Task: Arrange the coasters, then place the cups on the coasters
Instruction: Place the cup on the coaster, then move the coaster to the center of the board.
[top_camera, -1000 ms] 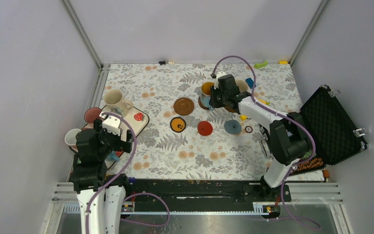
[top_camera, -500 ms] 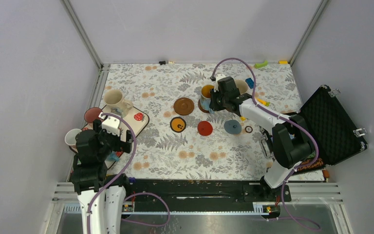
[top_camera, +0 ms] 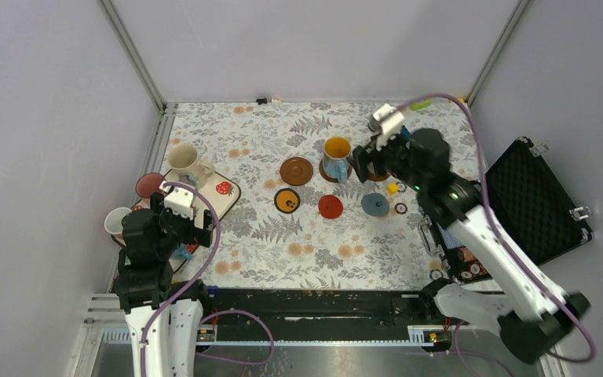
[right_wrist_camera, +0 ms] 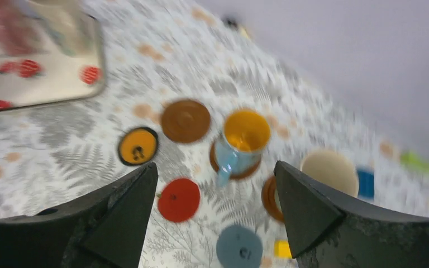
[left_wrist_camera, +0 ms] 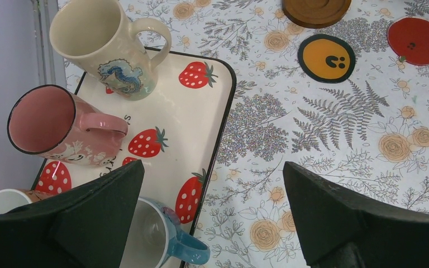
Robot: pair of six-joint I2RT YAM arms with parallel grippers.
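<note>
Black fingers [left_wrist_camera: 89, 223] of the left gripper [left_wrist_camera: 212, 223] are spread wide, with nothing held between them. The left arm is folded low at the left edge, and its gripper is pointed down over the strawberry tray [left_wrist_camera: 218, 111]. A cream cup [left_wrist_camera: 103, 44] is stood on the tray. A pink cup [left_wrist_camera: 61, 125] and a cup with a blue handle [left_wrist_camera: 162, 245] are at its edges.

Four bare coasters are laid in the middle: a brown coaster [top_camera: 296, 170], an orange coaster [top_camera: 286, 200], a red coaster [top_camera: 330, 206] and a grey-blue coaster [top_camera: 375, 205]. A blue cup [top_camera: 336, 151] is stood on a dark coaster [right_wrist_camera: 214, 159].

The right arm is raised and stretched forward. The right gripper [right_wrist_camera: 215, 223] is held high by the blue cup, tilted down, with its fingers apart and empty.
</note>
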